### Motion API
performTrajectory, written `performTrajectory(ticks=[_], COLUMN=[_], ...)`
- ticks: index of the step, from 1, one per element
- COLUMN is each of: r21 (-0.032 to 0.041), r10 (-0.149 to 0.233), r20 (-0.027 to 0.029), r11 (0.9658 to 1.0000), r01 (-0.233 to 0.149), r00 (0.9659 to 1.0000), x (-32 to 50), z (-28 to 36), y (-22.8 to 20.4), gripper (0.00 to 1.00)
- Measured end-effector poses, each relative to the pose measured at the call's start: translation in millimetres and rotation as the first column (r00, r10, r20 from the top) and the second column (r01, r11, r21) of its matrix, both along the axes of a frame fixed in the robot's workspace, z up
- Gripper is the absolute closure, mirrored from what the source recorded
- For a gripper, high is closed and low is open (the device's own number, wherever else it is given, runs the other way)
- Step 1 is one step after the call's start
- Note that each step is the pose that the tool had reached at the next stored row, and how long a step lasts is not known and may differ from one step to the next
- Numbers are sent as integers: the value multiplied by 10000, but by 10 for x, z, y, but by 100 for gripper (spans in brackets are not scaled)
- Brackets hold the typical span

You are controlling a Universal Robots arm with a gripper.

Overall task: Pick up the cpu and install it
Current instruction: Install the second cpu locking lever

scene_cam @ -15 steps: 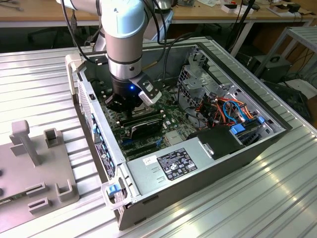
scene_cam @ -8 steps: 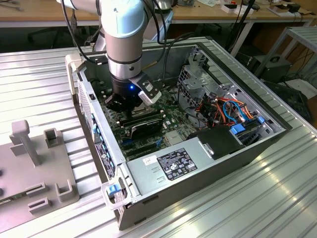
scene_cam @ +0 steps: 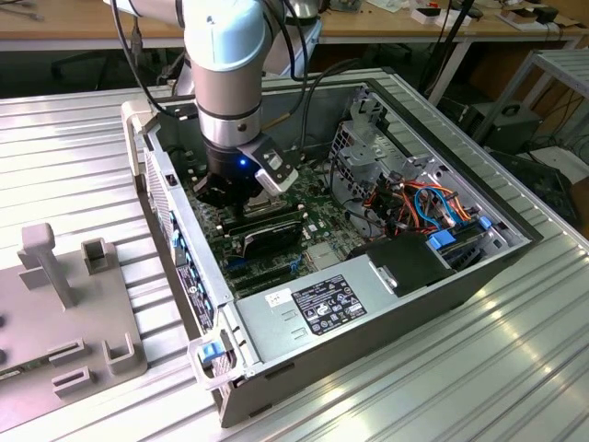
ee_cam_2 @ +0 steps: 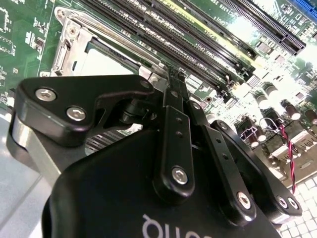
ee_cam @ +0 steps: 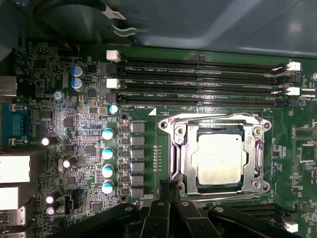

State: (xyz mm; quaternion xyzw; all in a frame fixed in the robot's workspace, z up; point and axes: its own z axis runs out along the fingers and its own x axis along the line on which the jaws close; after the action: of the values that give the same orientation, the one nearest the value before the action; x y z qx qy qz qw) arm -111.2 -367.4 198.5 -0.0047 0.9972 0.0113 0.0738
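The cpu [ee_cam: 219, 159], a pale silver-grey square, lies flat inside the metal-framed socket [ee_cam: 174, 148] on the green motherboard. In the second wrist view the cpu [ee_cam_2: 106, 64] shows as a bright patch inside the socket frame [ee_cam_2: 69, 47], partly hidden by my black linkage. My gripper [ee_cam: 167, 189] hangs just off the socket's edge with its two thin fingertips pressed together and nothing between them. The same closed tips [ee_cam_2: 174, 75] point at the socket's rim. In the exterior view my gripper [scene_cam: 241, 198] is lowered into the open computer case over the board.
Long black RAM slots [ee_cam: 198, 79] run beside the socket. Capacitors [ee_cam: 108, 159] stand on its other side. The case wall [scene_cam: 175, 230], the power supply [scene_cam: 322, 308] and a drive cage with cables [scene_cam: 423, 207] close in the board. A grey fixture [scene_cam: 64, 313] sits at the exterior view's left.
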Motion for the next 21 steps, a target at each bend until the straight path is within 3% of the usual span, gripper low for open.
performTrajectory(ticks=[6, 12, 21], r21=[30, 32, 54], r10=[-1, -1, -2], r20=[126, 180, 311], r11=[10000, 10000, 10000], r01=[1, 0, 0], r00=[9999, 9998, 9995], x=[-46, -63, -97], z=[-3, -2, -2], y=[3, 2, 2], gripper=[89, 89, 89])
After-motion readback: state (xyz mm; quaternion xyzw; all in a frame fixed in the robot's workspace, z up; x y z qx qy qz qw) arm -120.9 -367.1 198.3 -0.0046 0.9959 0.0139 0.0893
